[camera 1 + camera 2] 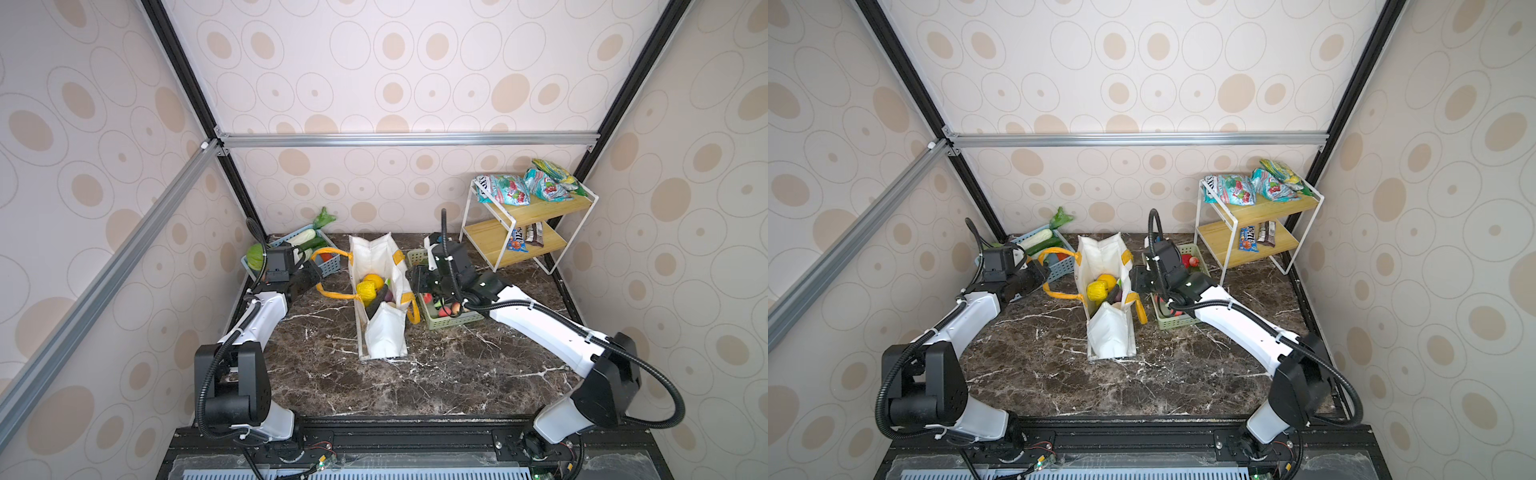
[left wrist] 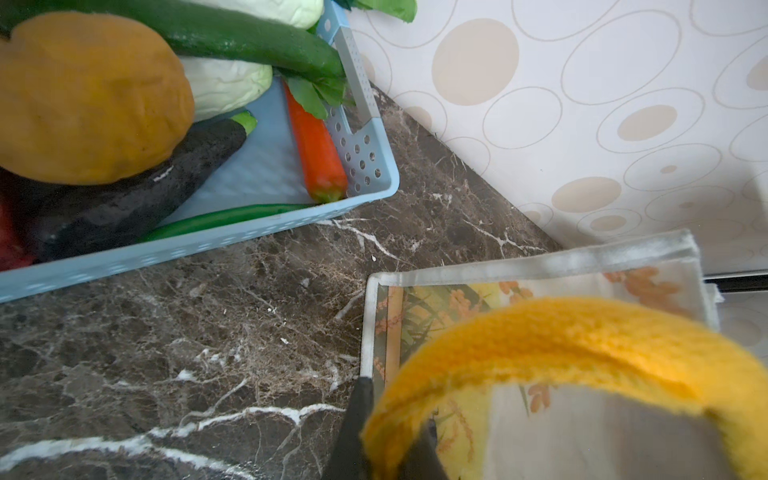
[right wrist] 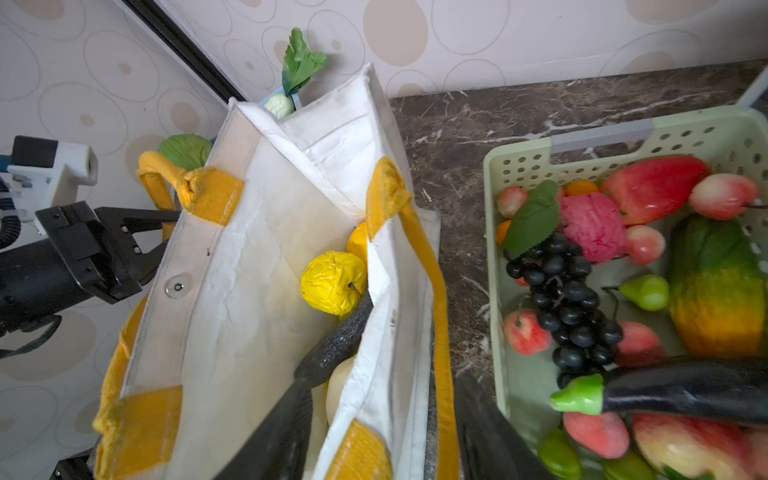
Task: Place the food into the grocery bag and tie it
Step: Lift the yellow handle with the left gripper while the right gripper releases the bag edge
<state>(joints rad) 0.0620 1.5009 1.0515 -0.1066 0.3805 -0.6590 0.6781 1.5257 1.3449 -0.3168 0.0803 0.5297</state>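
Enclosure walls are cream wallpaper (image 1: 415,62) printed with beige ovals. Black and silver frame bars (image 1: 374,139) run up the corners and across the far wall. The table (image 1: 415,382) is dark brown marble with white veining. In both top views I see the grocery bag (image 1: 376,253) standing upright mid-table, mouth open, its near end panel folded inward. Inside lie a yellow fruit (image 3: 332,282) and an orange (image 3: 358,243), the orange touching it on the far side. A blue basket (image 2: 208,245) of vegetables sits in the far left corner. A green basket (image 1: 453,322) of fruit sits just right of the bag. A two-tier rack (image 1: 536,208) stands far right with snack packets (image 1: 503,189) on its top shelf. The left gripper (image 2: 390,436) is clamped tight on the bag's left handle (image 2: 561,332), the loop stretched out to the left. The right gripper (image 3: 382,415) hovers at the bag's right wall with jaws parted, one finger inside the mouth and one outside. The wall and the right handle (image 3: 428,270) run between them, and I see nothing pinched.
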